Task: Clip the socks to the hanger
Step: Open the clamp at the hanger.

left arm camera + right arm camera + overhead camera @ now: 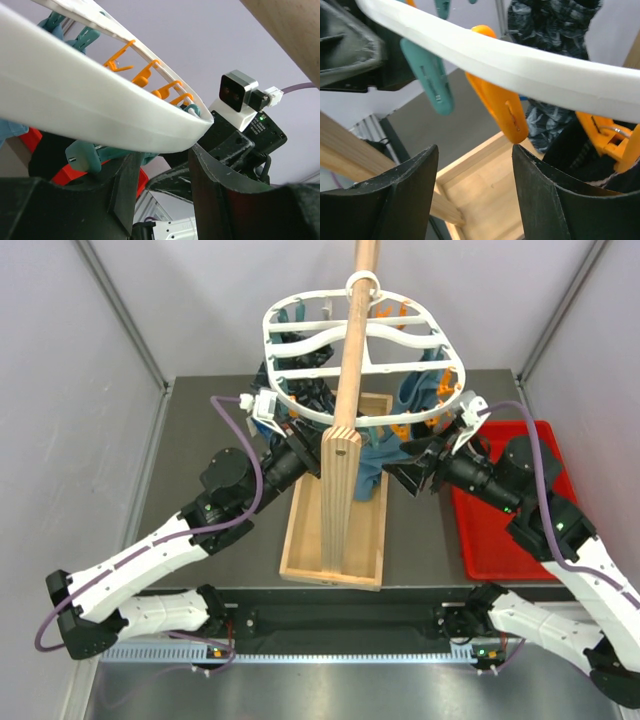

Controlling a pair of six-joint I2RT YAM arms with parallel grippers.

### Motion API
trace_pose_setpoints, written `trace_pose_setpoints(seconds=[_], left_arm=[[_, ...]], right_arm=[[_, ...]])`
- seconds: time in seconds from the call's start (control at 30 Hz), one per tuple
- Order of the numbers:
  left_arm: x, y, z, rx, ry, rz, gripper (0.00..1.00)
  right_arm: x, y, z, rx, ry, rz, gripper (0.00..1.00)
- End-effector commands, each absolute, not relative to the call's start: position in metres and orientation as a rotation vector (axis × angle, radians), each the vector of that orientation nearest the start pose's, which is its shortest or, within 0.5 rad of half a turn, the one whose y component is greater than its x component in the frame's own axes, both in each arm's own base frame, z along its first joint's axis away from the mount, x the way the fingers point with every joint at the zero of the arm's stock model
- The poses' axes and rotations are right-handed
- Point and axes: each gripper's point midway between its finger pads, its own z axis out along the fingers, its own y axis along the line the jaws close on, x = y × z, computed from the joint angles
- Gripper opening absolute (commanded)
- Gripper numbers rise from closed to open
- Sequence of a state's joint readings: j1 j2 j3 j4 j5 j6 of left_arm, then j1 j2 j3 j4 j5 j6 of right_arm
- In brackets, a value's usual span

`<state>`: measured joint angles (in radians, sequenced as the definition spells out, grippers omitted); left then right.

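Hanger (268, 340) on pole (350, 350): left fingers (220, 195) part-spread at its rim, grip uncertain; right fingers (400, 200) open, empty, under 1 orange pin (502, 107); 1 black sock (567, 150) hangs beside; recommended: check that sock's clip holds before backing away.

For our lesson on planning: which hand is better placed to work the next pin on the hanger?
Right, probably: the right hand is open just under an orange pin on the hanger, with a black sock beside it. The left hand sits at the rim, a teal pin off to one side.
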<state>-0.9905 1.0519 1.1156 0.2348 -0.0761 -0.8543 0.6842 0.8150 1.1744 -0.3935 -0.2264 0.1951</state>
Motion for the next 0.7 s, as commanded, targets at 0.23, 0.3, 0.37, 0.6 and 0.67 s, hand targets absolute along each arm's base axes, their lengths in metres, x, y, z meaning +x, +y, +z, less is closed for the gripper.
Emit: trace_pose_setpoints(seconds=[0.23,0.3,0.37,0.6,0.67], left_arm=[[0.189,-0.325,0.484,0.019,1.358,-1.554,0.47],[0.19,-0.326,0.483,0.021,1.36,-1.553,0.47],[0.189,-0.325,0.484,0.024,1.356,-1.55,0.47],[0.189,-0.327,0.48,0.026,1.371,-1.554,0.47],[0.188,-0.327,0.48,0.028,1.371,-1.557,0.47]], right_arm=[[0.139,0.238,0.438,-0.608,1.418,1.252,0.56],[0.138,0.237,0.435,-0.598,1.447,1.261,0.55],[0.134,0.234,0.438,-0.579,1.449,1.273,0.56],[0.131,0.232,0.451,-0.557,1.399,1.294,0.56],[0.137,0.235,0.457,-0.553,1.382,1.286,0.56]])
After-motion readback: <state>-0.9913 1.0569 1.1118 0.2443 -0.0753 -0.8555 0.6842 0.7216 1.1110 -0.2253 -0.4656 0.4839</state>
